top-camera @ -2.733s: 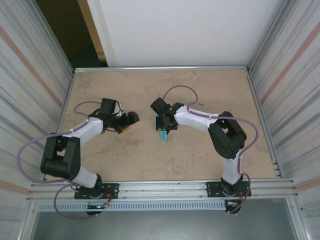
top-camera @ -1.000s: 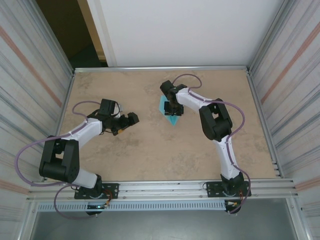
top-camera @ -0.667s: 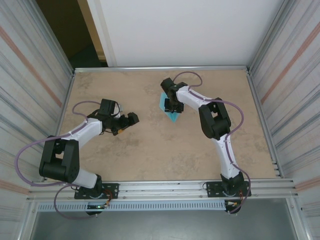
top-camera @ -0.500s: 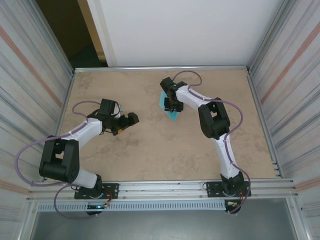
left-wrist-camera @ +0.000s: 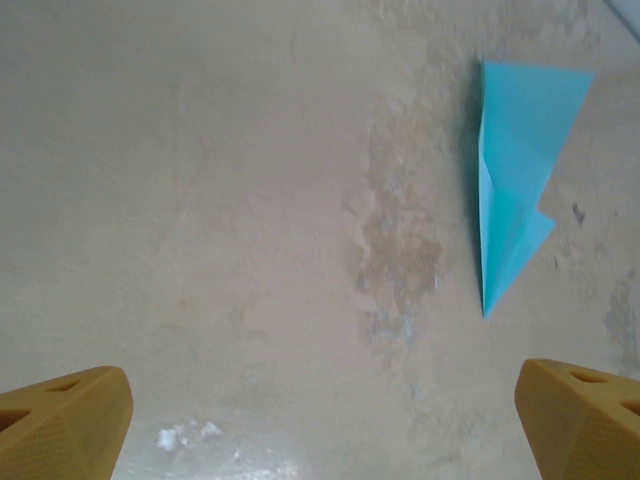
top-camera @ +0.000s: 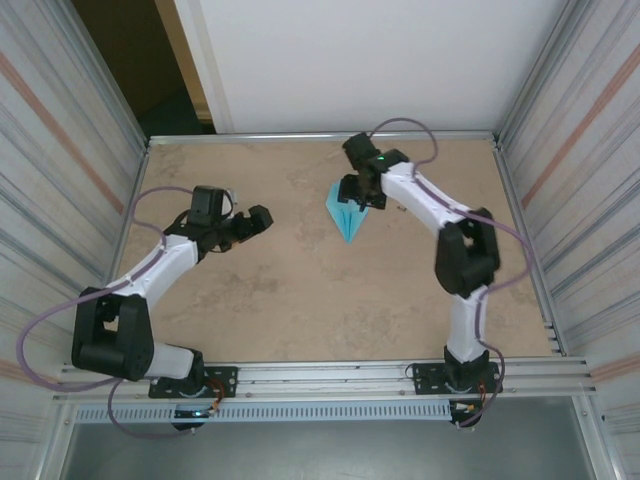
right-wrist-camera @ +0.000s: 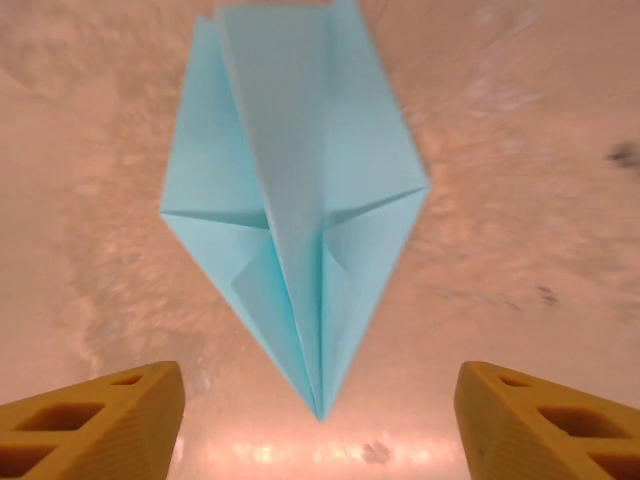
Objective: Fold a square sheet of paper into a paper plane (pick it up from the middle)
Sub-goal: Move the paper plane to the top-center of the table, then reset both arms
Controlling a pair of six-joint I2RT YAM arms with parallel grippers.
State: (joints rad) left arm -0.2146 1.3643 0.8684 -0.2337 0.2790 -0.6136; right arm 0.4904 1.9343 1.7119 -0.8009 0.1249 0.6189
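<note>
Blue paper plane (right-wrist-camera: 295, 230) is lying flat on table (top-camera: 300, 310), just ahead of R gripper (right-wrist-camera: 320, 410), nose pointing back between its fingers. R jaws are standing wide, gripping nothing. L gripper (left-wrist-camera: 320, 420) is gaping too, empty, plane off ahead-right. Folding is looking done; prob. only arm retracting left.

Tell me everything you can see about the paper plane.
The paper plane is a small light-blue dart of thin matte paper, kite-shaped, with a centre crease and flaps folded in to it. It lies on the tan table, towards the far side, nose pointing to the near edge. Only the table touches it; the right hand hovers open close by.
</note>
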